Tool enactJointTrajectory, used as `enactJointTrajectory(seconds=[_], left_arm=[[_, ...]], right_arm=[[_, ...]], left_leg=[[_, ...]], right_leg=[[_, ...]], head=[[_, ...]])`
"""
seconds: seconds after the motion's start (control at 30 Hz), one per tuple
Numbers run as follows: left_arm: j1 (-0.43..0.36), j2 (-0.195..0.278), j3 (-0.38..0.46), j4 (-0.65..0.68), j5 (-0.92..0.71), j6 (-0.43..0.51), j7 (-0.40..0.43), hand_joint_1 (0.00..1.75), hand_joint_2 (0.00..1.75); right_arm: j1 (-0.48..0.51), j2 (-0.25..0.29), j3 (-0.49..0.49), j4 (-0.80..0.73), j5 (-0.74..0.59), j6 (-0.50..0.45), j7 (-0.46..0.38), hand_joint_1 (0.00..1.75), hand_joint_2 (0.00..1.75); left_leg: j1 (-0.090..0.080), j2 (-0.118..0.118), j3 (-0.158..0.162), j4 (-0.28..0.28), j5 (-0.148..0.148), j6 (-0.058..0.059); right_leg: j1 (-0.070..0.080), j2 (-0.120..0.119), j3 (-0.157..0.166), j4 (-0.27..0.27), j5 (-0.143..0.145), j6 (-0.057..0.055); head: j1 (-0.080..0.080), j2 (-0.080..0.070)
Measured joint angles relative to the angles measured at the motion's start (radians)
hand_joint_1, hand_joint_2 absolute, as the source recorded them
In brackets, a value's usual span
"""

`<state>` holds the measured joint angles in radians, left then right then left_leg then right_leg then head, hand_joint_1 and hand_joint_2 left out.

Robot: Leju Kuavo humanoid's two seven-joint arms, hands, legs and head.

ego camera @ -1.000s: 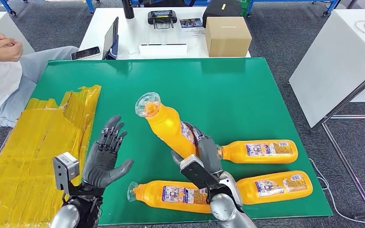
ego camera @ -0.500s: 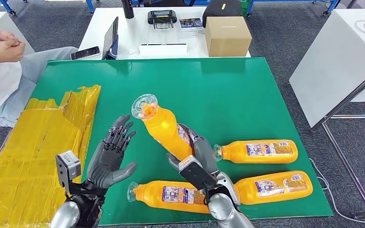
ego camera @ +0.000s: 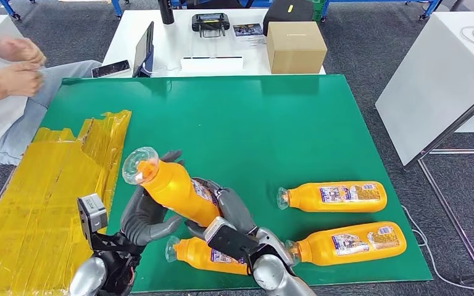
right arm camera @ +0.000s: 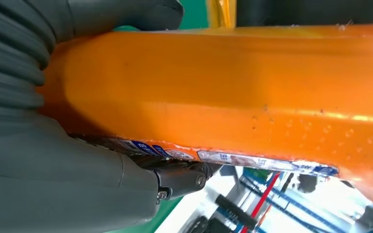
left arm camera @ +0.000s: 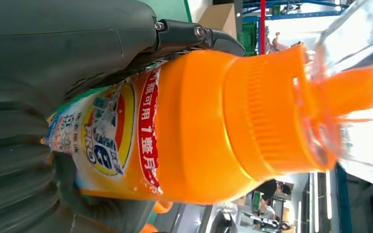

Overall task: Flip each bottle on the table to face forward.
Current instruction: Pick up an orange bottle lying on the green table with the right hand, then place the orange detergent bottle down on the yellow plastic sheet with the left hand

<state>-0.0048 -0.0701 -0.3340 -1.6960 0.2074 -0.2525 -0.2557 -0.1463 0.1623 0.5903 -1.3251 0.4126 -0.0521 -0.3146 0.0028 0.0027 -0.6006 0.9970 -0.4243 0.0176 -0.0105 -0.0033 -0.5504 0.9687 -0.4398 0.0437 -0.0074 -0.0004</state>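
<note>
since a second ago the held bottle [ego camera: 176, 188] has swung from mid-frame toward the lower left of the head view, and the left hand [ego camera: 145, 213], which then hung open and apart from it, is now close behind it on the left, still open. the right hand [ego camera: 231, 213] still grips the lower body of the same bottle from the right, and only that hand grasps it.

the bottle is lifted off the green mat [ego camera: 271, 117] and tilted, its clear cap [ego camera: 139, 165] pointing up and left, its base hidden between the two hands. in the left wrist view the label [left arm camera: 111, 131] faces the camera with the dark fingers [left arm camera: 194, 36] lying along the bottle's side. in the right wrist view the plain orange side [right arm camera: 223, 87] shows, the label just an edge strip.

three more bottles lie on their sides on the mat: one [ego camera: 207, 254] in the lower centre, partly covered by the right hand and wrist, one [ego camera: 333, 196] to the right with its label up, and one [ego camera: 345, 242] below that. yellow sheeting [ego camera: 43, 197] covers the mat's left edge, just beside the left arm. a seated person [ego camera: 6, 86] is at upper left, hands together. a cardboard box [ego camera: 295, 46] stands on the white table [ego camera: 179, 37] at the top.
</note>
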Motion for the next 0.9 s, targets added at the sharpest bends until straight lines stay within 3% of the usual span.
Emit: enactJointTrajectory(seconds=[0.2,0.37,0.5,0.9], left_arm=[[-0.013,0.0,-0.002,0.017,-0.023,0.028,-0.005,0.01,1.75],[-0.02,-0.003,-0.006,0.027,-0.134,0.138,-0.03,0.05,1.75],[-0.022,-0.009,-0.006,0.03,-0.149,0.162,-0.034,1.71,1.75],[-0.015,-0.02,-0.008,0.03,-0.116,0.231,-0.054,1.75,1.75]], right_arm=[[-0.019,0.0,0.041,0.016,-0.004,0.007,0.001,1.75,1.75],[-0.031,-0.002,0.07,0.03,-0.005,0.007,0.012,1.75,1.75],[-0.036,-0.003,0.079,0.038,-0.006,0.006,0.016,1.75,1.75],[-0.05,-0.003,0.09,0.049,-0.015,-0.004,0.027,1.75,1.75]], left_leg=[[0.0,0.0,0.0,0.0,0.0,0.0],[0.0,0.0,0.0,0.0,0.0,0.0],[0.0,0.0,0.0,0.0,0.0,0.0],[0.0,0.0,0.0,0.0,0.0,0.0]], right_leg=[[0.0,0.0,0.0,0.0,0.0,0.0],[0.0,0.0,0.0,0.0,0.0,0.0],[0.0,0.0,0.0,0.0,0.0,0.0],[0.0,0.0,0.0,0.0,0.0,0.0]], head=[[0.0,0.0],[0.0,0.0],[0.0,0.0],[0.0,0.0]])
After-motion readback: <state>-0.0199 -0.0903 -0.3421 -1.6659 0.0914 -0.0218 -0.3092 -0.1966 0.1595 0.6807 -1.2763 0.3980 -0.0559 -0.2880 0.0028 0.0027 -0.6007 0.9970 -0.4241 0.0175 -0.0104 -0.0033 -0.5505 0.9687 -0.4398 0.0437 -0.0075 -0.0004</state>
